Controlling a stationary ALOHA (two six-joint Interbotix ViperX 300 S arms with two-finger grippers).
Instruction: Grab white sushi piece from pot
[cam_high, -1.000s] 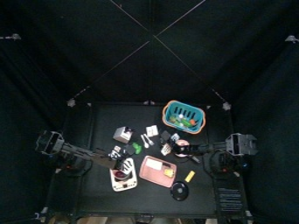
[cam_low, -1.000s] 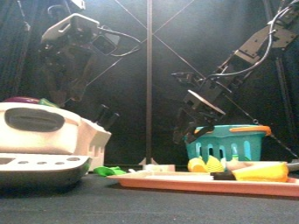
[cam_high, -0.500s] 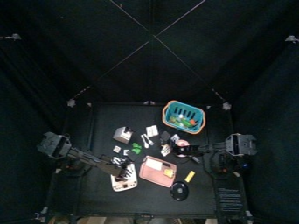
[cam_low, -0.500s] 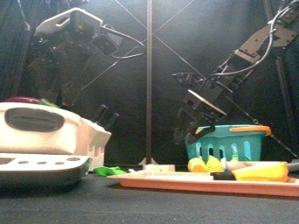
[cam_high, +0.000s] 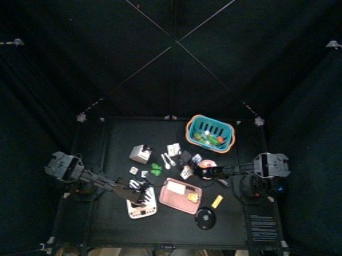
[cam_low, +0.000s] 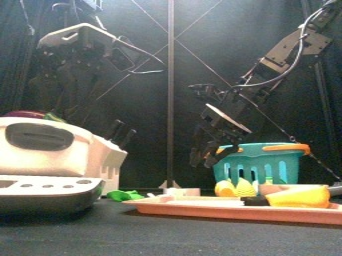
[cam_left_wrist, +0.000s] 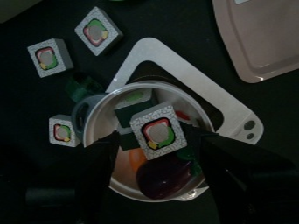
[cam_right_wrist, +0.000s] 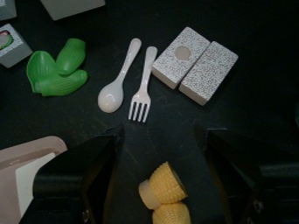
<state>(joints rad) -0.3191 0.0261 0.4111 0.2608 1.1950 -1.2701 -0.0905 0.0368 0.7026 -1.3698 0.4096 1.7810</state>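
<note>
Jaws of the left gripper (cam_left_wrist: 156, 162) stood wide apart and empty above the pot (cam_left_wrist: 122, 171), framing the white sushi piece (cam_left_wrist: 156, 131) that lay inside it, white rim up, near the pot's middle. A dark purple thing (cam_left_wrist: 163, 179) sat beside it in the bottom, and a green-sided piece (cam_left_wrist: 132, 99) near the far wall. The sushi piece looked light, stiff and smooth, likely plastic, so it would probably slip unless pinched squarely across its flat sides. The left arm hung high over the pot in the front view, wrist pointing down. Three more sushi pieces (cam_left_wrist: 97, 26) lay on the table outside. The right gripper (cam_right_wrist: 162, 166) hovered open and empty over two corn pieces (cam_right_wrist: 165, 191), near a spoon (cam_right_wrist: 117, 83) and fork (cam_right_wrist: 142, 87).
</note>
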